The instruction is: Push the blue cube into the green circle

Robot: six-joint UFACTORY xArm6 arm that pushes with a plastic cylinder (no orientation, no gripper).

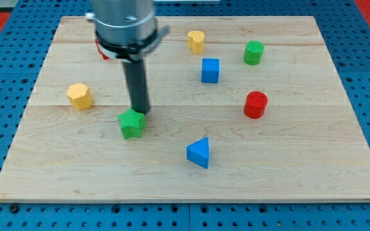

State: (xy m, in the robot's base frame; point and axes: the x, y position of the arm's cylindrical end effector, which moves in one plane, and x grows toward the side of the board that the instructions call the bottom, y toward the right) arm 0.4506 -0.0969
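Note:
The blue cube (210, 70) sits on the wooden board (300, 160), right of centre toward the view's top. The green circle, a short green cylinder (254, 52), stands up and to the right of it, a small gap apart. My tip (140, 113) is the lower end of the dark rod, left of centre. It touches the top right edge of a green star block (132, 124). The tip is well to the left of and below the blue cube.
A red cylinder (255, 104) stands below and right of the blue cube. A blue triangle (199, 153) lies near the view's bottom centre. Yellow blocks sit at the left (79, 95) and top centre (196, 41). A red block (101, 50) is mostly hidden behind the arm.

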